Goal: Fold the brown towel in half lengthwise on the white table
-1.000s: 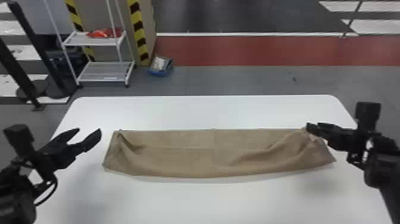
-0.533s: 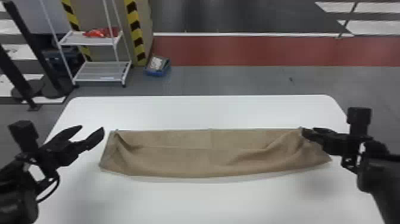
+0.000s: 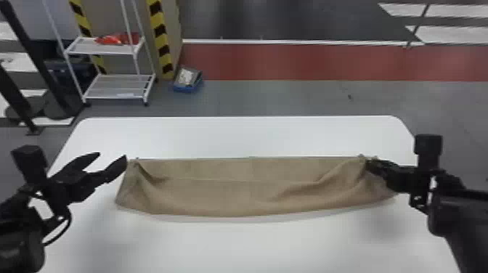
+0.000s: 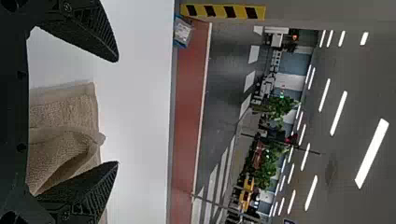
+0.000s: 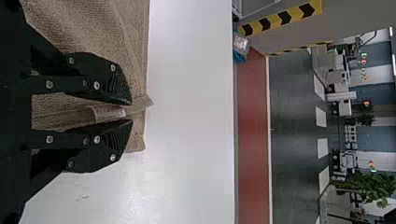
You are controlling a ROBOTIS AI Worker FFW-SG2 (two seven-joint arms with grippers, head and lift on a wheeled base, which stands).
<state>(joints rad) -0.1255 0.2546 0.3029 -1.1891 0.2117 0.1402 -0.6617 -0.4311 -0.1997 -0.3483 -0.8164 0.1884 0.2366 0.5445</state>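
The brown towel (image 3: pixel 236 196) lies as a long strip across the white table (image 3: pixel 254 243), with creases at both ends. In the head view my left gripper (image 3: pixel 112 158) is open by its far left corner; in the left wrist view, cloth with a raised fold lies partly between the spread fingers of my left gripper (image 4: pixel 116 112). At the far right corner is my right gripper (image 3: pixel 368 163). Seen from the right wrist, my right gripper (image 5: pixel 131 111) is closing on a fold of the towel, a small tip of cloth sticking out past the fingertips.
Beyond the table's far edge, a white shelf rack (image 3: pixel 120 87) stands at the back left beside a striped post (image 3: pixel 161 40). A blue box (image 3: pixel 187 81) sits on the floor near it. Bare table surface surrounds the towel on its near and far sides.
My left gripper has come closer to the towel's left end, its fingers still spread. My right gripper stays at the far right corner. The head view has shifted slightly.
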